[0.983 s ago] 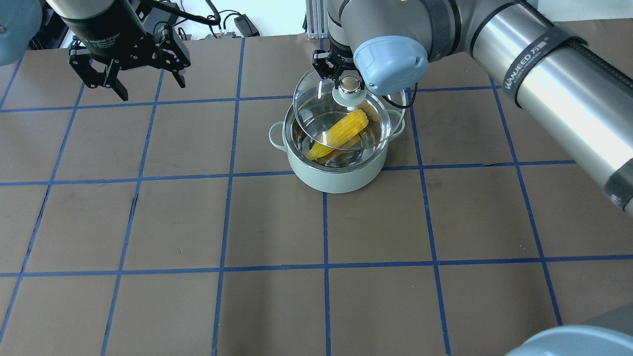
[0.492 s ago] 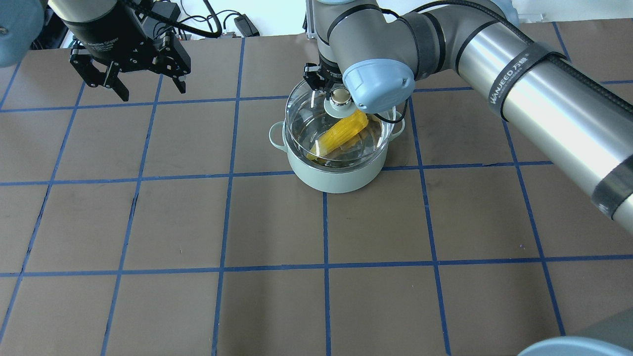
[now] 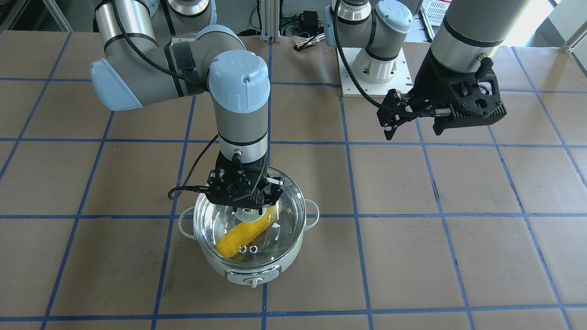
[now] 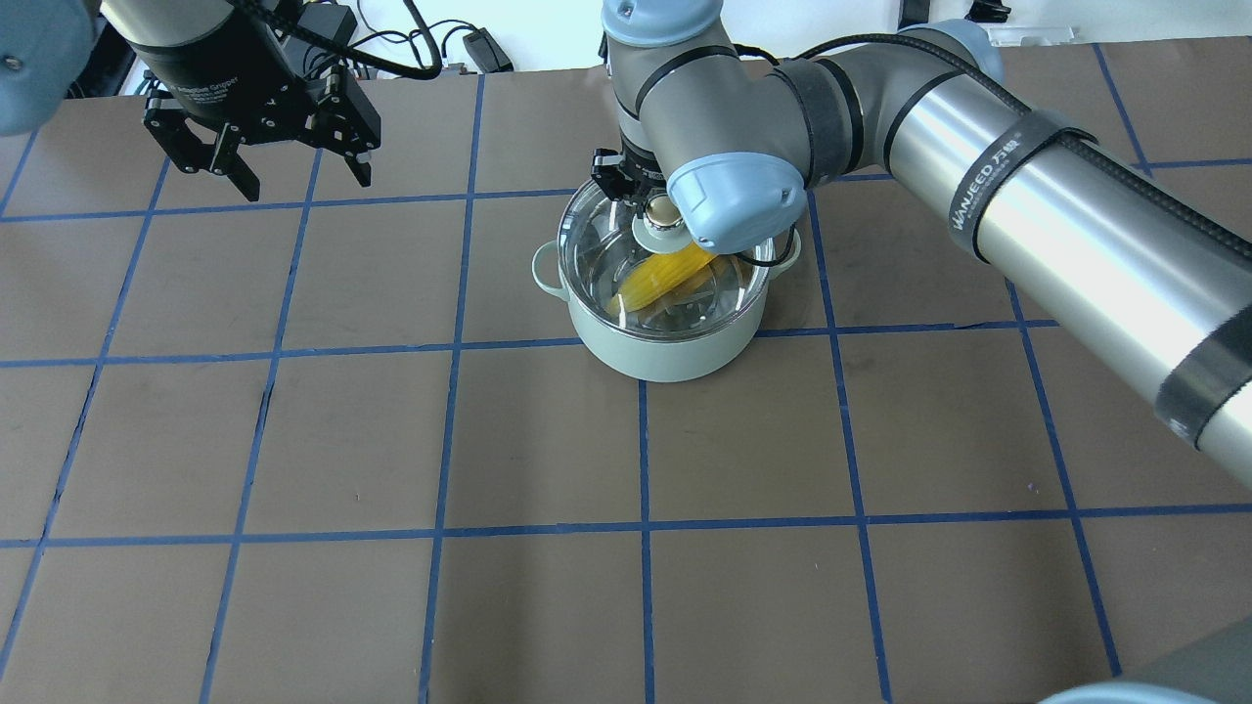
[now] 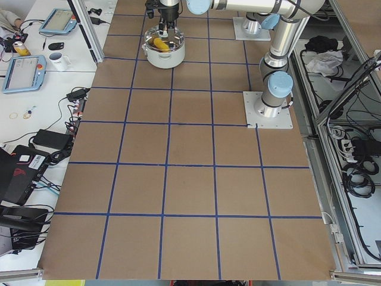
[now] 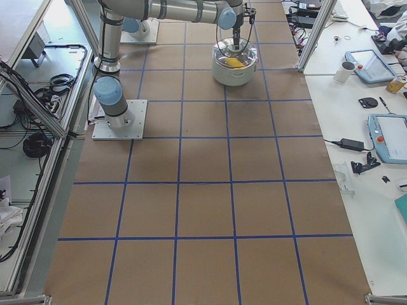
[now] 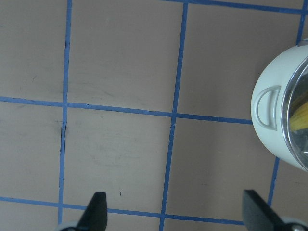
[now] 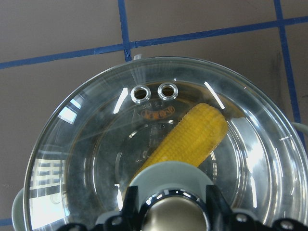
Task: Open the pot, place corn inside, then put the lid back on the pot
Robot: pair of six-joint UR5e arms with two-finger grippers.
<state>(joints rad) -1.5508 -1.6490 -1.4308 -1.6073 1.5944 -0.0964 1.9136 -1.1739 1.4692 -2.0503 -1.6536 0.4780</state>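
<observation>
Desk: brown paper (image 4: 293, 440) ruled into squares by blue tape (image 4: 445, 440); the pot (image 4: 665, 354) stands on a tape crossing.
Room: a white side bench (image 6: 331, 121) past the frame posts holds tablets (image 6: 389, 136), a mug (image 6: 347, 71) and cables.
Corn: the corn (image 4: 661, 277) lies slantwise inside the pot, under glass.
Lid: the lid (image 8: 86, 144) looks level, on or just above the pot's rim; whether it is fully seated cannot be told.
Right gripper: the right gripper (image 3: 246, 208) is clenched on the lid's knob (image 4: 664, 208).
Left gripper: the left gripper (image 4: 301, 166) is spread wide, holding nothing, well apart from the pot.
Doing it well: keep the lid flat and centred, lower it until the rim bears it all round, then let go and lift straight up.
</observation>
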